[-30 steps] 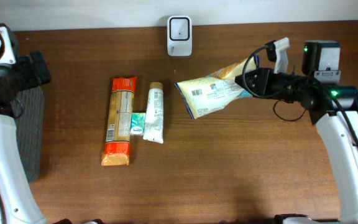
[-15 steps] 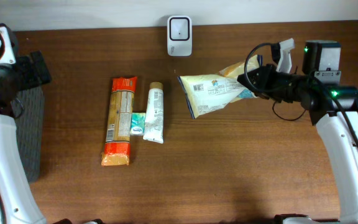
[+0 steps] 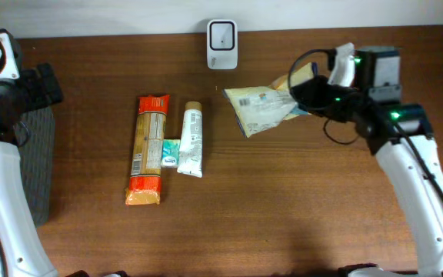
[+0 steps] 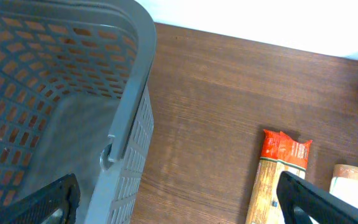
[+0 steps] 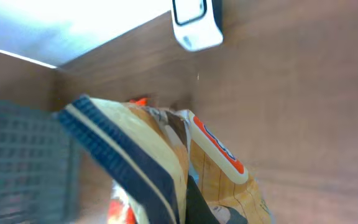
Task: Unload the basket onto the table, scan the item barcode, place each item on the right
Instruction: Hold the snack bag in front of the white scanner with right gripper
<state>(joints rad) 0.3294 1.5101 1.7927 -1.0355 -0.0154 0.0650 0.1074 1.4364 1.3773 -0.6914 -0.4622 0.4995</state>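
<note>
Gripping the bag (image 3: pixel 261 110) by one end, the right gripper (image 3: pixel 300 92) is clamped shut on it and is held clear of the table (image 3: pixel 298 200). The bag is stretched out from the jaws, its printed face seen from overhead. The scanner (image 3: pixel 222 34) is set beyond the bag's free end and a little to one side, near it but not touching. In the right wrist view the bag (image 5: pixel 154 162) is seen filling the space in front of the fingers, with the scanner (image 5: pixel 196 22) ahead, past it. Farther out from the bag's free end, a tube (image 3: pixel 191 139) and a pasta pack (image 3: pixel 146 150) are laid side by side on the table, well apart from the bag. The left gripper (image 4: pixel 179 202) is spread wide with nothing between its fingers, hung over the basket (image 4: pixel 55 93) rim. The pasta pack (image 4: pixel 279 180) is seen ahead of it on the table.
</note>
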